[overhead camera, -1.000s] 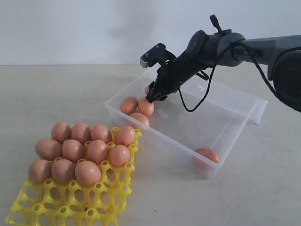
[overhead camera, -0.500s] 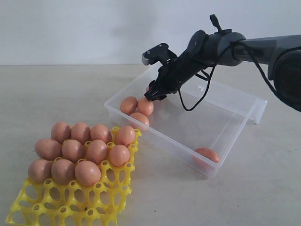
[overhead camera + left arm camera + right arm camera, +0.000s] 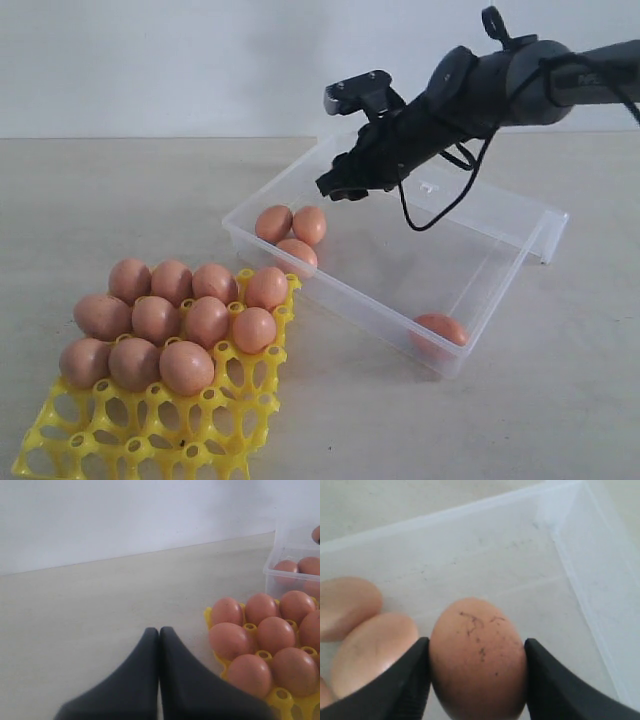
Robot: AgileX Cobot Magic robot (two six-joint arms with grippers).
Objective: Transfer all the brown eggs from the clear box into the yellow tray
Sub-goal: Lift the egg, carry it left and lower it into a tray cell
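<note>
The step in hand is the carrying of one egg [image 3: 477,645] out of the box [image 3: 345,292]. The right claw [image 3: 476,680] grasps it by the two sides, one black finger on each flank, and hangs above the far left part of the box, clear of its floor. The left claw [image 3: 159,636] is clenched, its fingers pressed flat together with nothing between them, and it waits over the table [image 3: 120,200] just beside the tray [image 3: 150,432]. Three more eggs [image 3: 297,236] lie together in the left corner of the box, and one [image 3: 440,328] lies alone in the near right corner. I judge that the next move calls for a slow travel across to the tray and a gentle lowering into a free cup [image 3: 118,416] on its near side, because the far rows are full. The egg is smooth, oval and pinkish-brown with small dark specks; the shell is hard but probably brittle. The box is thin clear plastic with low walls. The tray is bright yellow plastic, a lattice of round cups with blunt posts between them.
</note>
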